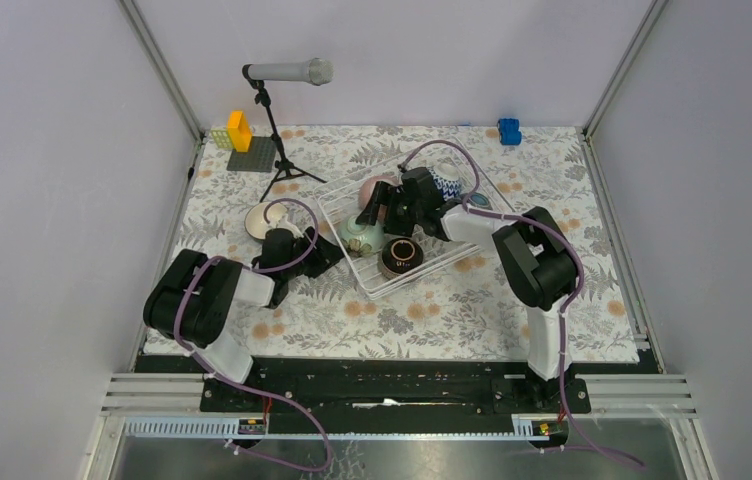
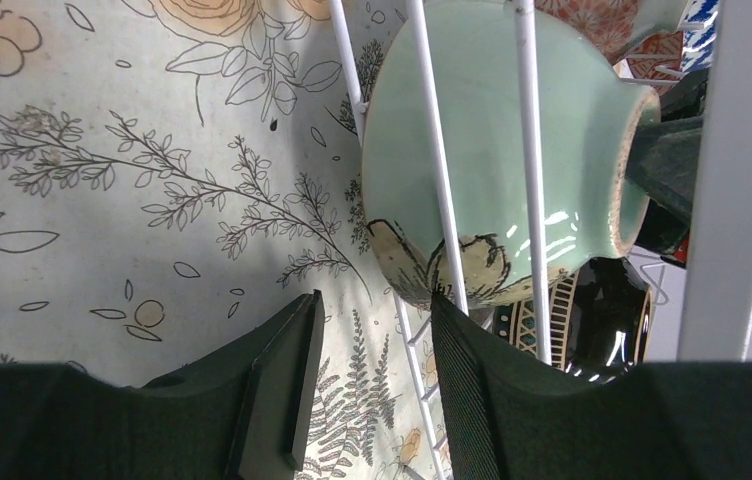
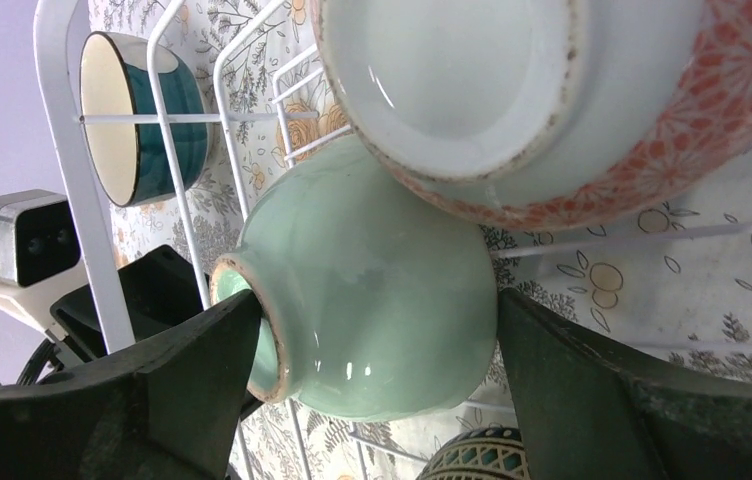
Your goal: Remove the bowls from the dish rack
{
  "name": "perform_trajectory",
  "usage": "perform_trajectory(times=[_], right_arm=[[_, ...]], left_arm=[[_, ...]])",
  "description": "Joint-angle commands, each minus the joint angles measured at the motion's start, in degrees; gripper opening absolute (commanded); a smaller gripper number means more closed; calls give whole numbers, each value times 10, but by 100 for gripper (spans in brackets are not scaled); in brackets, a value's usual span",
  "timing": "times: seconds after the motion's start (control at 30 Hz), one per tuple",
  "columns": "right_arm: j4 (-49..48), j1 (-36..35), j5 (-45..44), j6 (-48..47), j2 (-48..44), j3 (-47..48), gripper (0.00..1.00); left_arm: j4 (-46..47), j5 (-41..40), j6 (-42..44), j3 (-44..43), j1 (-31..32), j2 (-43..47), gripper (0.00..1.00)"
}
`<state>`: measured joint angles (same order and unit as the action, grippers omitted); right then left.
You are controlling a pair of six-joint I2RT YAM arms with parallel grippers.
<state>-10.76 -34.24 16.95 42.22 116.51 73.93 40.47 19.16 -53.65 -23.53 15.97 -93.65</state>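
Note:
The white wire dish rack (image 1: 422, 262) lies mid-table. In it, the mint green bowl (image 3: 372, 250) lies on its side with my right gripper (image 3: 377, 300) closing on it, one finger at the foot and one at the rim. The pink bowl (image 3: 552, 100) leans just behind it, and a dark bowl with gold pattern (image 1: 401, 256) sits in the near corner. The blue-white zigzag bowl (image 1: 447, 180) is at the back. A teal bowl with white inside (image 1: 267, 218) stands on the cloth left of the rack. My left gripper (image 2: 372, 390) is open at the rack's left wall, beside the mint green bowl (image 2: 492, 150).
A microphone on a tripod (image 1: 287, 72) stands at the back left, next to a grey baseplate with yellow blocks (image 1: 250, 150). A blue block (image 1: 509, 130) lies at the back right. Grey walls close in the floral cloth on three sides.

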Motion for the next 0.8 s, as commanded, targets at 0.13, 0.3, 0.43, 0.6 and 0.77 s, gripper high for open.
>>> perform_trajectory(times=[0.13, 0.3, 0.43, 0.6, 0.77], right_arm=[[4, -12, 26, 29, -87, -34, 82], [9, -10, 1, 13, -114, -44, 75], [13, -10, 2, 5, -120, -44, 74], [21, -10, -5, -7, -128, -41, 73], [58, -10, -39, -46, -156, -22, 74]], left_arm=[[-4, -13, 5, 14, 9, 37, 52], [-46, -27, 17, 18, 9, 80, 52], [-72, -39, 25, 24, 9, 106, 52], [-108, -54, 33, 28, 9, 143, 52], [-151, -75, 38, 39, 9, 205, 52]])
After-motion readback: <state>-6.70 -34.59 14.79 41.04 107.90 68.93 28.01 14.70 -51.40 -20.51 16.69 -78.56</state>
